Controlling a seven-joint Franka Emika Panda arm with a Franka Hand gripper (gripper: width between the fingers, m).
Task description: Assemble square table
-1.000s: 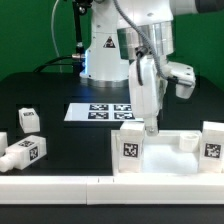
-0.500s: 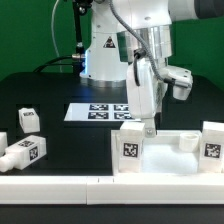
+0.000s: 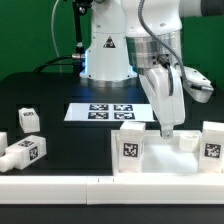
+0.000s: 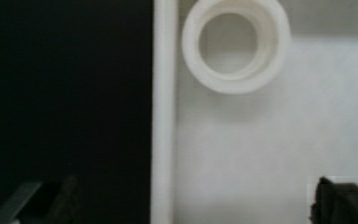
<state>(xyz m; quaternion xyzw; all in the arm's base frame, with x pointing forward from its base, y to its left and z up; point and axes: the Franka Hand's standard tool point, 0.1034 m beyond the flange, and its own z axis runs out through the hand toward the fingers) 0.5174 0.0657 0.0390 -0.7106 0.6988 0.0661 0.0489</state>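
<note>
1. Exterior view: the gripper (image 3: 166,130) has shifted toward the exterior view's right, away from the standing leg (image 3: 131,146), and hangs over the square panel (image 3: 160,160) (lying lower right).
2. Wrist view: the jaws stand wide and empty. A corner socket (image 4: 234,45) is in sight, probably the next leg seat.

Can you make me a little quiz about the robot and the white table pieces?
1. True or false: the gripper is holding a leg.
2. Pick one. The gripper hangs over: A) the marker board, B) the square panel, C) the long rail.
3. Count: how many legs showing a black-and-white tag lie on the black table at the exterior view's left?

Key:
1. False. It is open, with nothing between its fingers.
2. B. The wrist view looks down on the panel's rim and a round socket.
3. Two.
</note>
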